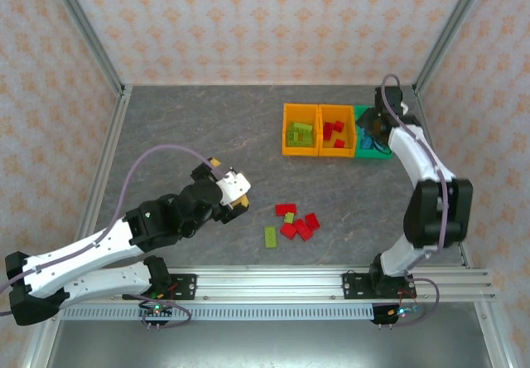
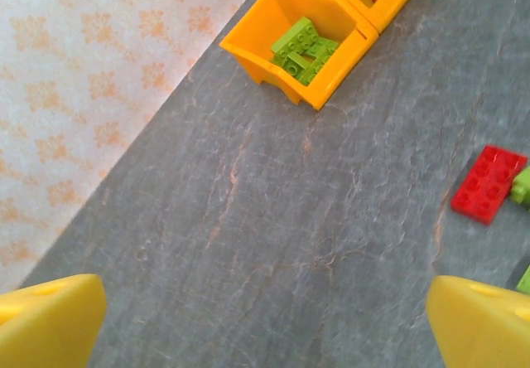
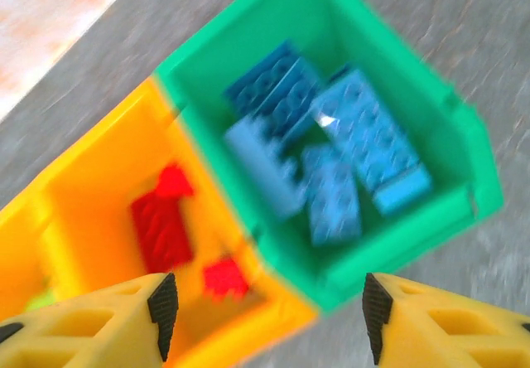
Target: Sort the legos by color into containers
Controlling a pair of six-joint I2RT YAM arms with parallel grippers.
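Note:
Three bins stand in a row at the back right: an orange bin (image 1: pixel 300 130) with lime green legos (image 2: pixel 302 50), an orange bin (image 1: pixel 337 130) with red legos (image 3: pixel 161 227), and a green bin (image 1: pixel 371 146) with blue legos (image 3: pixel 331 157). Loose red legos (image 1: pixel 300 225) and lime green legos (image 1: pixel 271 236) lie mid-table. My right gripper (image 3: pixel 265 318) hovers open above the green bin's near corner, nothing between its fingers. My left gripper (image 1: pixel 240 198) stands open left of the loose pile, over bare table.
The grey stone-patterned table (image 1: pixel 207 136) is bounded by aluminium frame posts (image 1: pixel 87 32) and patterned walls. A metal rail (image 1: pixel 273 281) runs along the near edge. A red lego (image 2: pixel 489 183) lies near the left gripper's right finger.

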